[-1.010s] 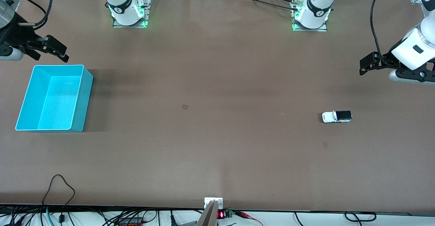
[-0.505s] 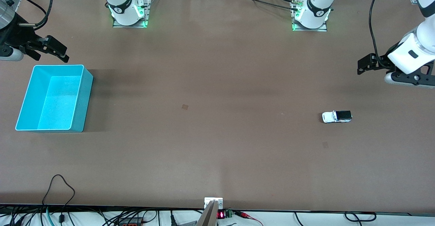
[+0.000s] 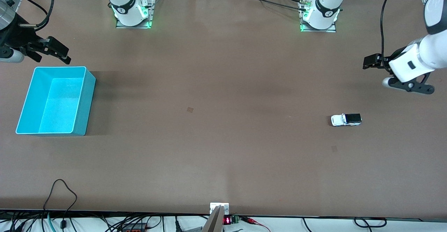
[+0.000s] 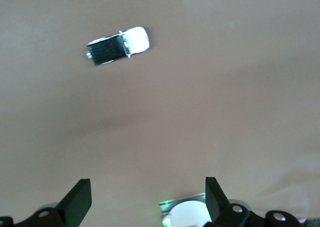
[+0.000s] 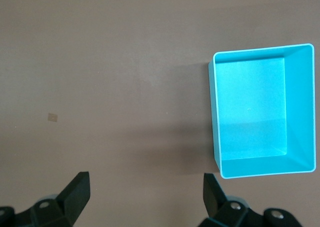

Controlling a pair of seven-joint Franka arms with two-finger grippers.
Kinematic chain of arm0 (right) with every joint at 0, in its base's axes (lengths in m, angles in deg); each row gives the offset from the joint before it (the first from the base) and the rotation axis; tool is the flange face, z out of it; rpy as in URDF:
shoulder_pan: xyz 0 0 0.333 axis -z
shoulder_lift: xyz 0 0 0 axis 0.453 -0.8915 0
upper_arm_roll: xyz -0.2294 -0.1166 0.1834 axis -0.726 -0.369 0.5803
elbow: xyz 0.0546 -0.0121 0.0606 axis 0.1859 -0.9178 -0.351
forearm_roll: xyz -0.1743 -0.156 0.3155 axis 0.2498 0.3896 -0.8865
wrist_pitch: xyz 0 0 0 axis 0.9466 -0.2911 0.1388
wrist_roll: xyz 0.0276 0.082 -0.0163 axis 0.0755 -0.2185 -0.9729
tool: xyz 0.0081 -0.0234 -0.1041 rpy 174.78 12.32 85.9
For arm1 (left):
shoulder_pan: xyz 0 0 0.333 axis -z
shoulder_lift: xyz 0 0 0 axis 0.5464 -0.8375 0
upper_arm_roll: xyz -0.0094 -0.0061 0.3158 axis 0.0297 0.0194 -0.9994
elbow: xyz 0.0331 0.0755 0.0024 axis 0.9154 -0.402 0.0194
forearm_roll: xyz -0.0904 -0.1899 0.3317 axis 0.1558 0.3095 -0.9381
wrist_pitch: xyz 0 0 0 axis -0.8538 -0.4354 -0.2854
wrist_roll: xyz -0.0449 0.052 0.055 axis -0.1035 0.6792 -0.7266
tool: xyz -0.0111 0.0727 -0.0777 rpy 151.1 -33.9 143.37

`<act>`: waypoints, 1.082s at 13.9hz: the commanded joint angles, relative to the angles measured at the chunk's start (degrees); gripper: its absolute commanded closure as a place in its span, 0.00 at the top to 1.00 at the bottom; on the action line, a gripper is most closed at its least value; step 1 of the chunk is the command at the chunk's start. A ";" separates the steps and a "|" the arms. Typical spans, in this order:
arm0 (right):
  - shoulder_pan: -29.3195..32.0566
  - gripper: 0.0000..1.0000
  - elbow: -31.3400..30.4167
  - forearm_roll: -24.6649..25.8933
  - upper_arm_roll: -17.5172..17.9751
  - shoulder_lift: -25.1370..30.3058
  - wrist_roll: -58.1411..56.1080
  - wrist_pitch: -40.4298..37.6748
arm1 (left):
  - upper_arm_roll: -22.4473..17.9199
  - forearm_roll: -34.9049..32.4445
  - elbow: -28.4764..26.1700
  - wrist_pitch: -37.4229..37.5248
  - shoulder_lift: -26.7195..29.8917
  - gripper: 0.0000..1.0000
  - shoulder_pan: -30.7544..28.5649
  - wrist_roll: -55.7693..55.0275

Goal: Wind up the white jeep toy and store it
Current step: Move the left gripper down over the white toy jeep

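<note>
On table (image 3: 223, 155): one white jeep toy (image 3: 346, 119), one cyan bin (image 3: 56, 100).

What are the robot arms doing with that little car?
Nothing is touching the white jeep toy yet; it sits alone on the table, at the left arm's end. The left end effector hangs open above the table near it. The right end effector, also open, waits by the empty cyan bin.
</note>
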 commanded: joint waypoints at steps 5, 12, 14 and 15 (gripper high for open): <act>-0.39 1.00 0.26 0.07 -0.39 -0.03 -0.33 -0.35 | 0.05 -1.40 -3.46 -14.05 -7.19 1.00 -3.75 32.12; -0.31 1.00 0.26 0.07 -0.39 -0.12 -0.33 -0.27 | 0.05 -4.31 -11.55 -34.69 -13.69 1.00 -5.60 58.67; -0.31 1.00 0.26 0.07 -0.39 -0.12 -0.33 -0.27 | 0.05 -4.40 -14.01 -41.90 -15.01 1.00 -5.69 63.96; -0.31 1.00 0.26 0.07 -0.39 -0.12 -0.33 -0.27 | 0.05 -4.40 -14.90 -45.07 -15.71 1.00 -5.60 66.33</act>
